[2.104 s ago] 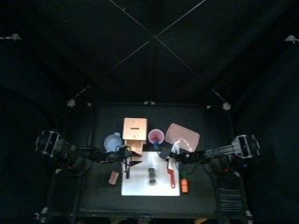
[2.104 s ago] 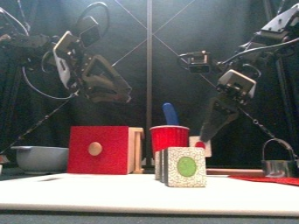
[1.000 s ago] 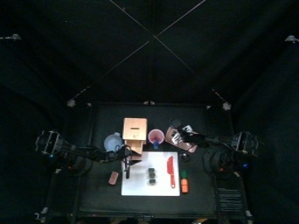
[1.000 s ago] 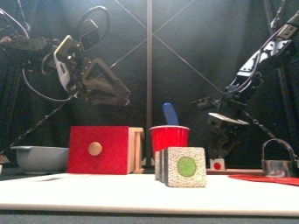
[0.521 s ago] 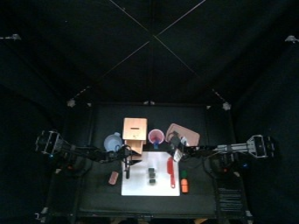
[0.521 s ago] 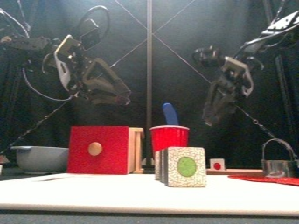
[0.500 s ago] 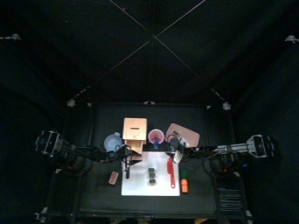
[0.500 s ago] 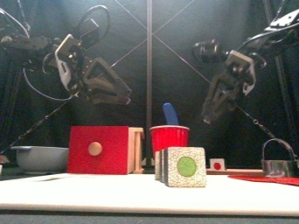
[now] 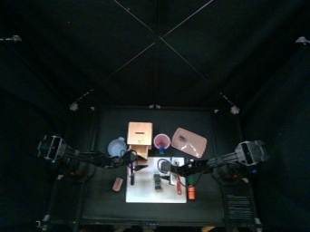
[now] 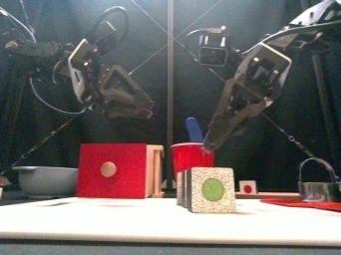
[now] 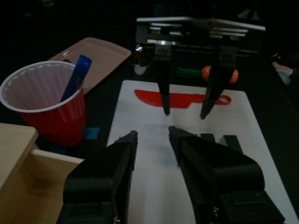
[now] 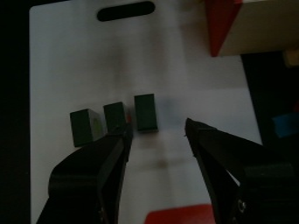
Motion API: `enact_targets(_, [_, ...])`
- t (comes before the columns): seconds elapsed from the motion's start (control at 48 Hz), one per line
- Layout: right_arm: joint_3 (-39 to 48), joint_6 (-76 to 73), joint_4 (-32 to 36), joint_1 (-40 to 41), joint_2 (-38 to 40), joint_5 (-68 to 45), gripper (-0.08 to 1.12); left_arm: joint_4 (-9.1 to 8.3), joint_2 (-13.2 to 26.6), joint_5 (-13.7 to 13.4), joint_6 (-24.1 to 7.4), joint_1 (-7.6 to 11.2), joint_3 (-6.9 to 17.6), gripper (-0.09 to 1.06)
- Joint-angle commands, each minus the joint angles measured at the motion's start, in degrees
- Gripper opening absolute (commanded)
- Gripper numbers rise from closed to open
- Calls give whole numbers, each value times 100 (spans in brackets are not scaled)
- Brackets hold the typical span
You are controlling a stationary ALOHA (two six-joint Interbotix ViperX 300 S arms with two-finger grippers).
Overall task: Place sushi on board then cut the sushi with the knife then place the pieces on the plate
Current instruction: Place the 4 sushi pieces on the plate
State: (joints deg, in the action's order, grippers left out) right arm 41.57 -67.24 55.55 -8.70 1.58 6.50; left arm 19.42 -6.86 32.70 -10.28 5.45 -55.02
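Now the right claw [image 12: 156, 128], knife [image 11: 184, 96] released onto the board [image 12: 70, 61], hangs open over the cut sushi [image 12: 114, 114]. Left claw [image 11: 152, 134] open too; plating looks under way.

The right gripper [image 12: 158, 131] hangs over the board [image 12: 176, 70], jaws spread wide, bare white showing between them. Three dark sushi blocks [image 12: 114, 118] stand in a close row just ahead of one jaw's tip, the end block reaching into the line of the gap. Far ahead of the other jaw, by the board's edge, sits the box [image 12: 263, 39], red and pale wood. Back between the jaws lies the knife [image 12: 176, 215], only a red edge showing
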Motion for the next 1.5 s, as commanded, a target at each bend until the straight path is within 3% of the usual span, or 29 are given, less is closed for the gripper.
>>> enact_targets(0.021, [-325, 0, 18, 0, -185, -62, 86, -18, -26, 53, -9, -18, 88, 76])
enact_targets(0.729, [-545, 0, -9, 62, -738, -62, 84, -18, -35, 44, -9, -18, 18, 76])
enact_targets(1.021, [-536, -9, -132, 114, -694, 18, 60, -9, -35, 44, 9, -9, -9, 76])
enact_targets(1.188, [-229, 0, -158, 114, 0, 853, 59, -9, -35, 44, 9, 0, -9, 76])
enact_targets(1.5, [932, 0, -545, 668, 2145, 3120, 59, -9, -26, 44, 0, -9, 9, 76])
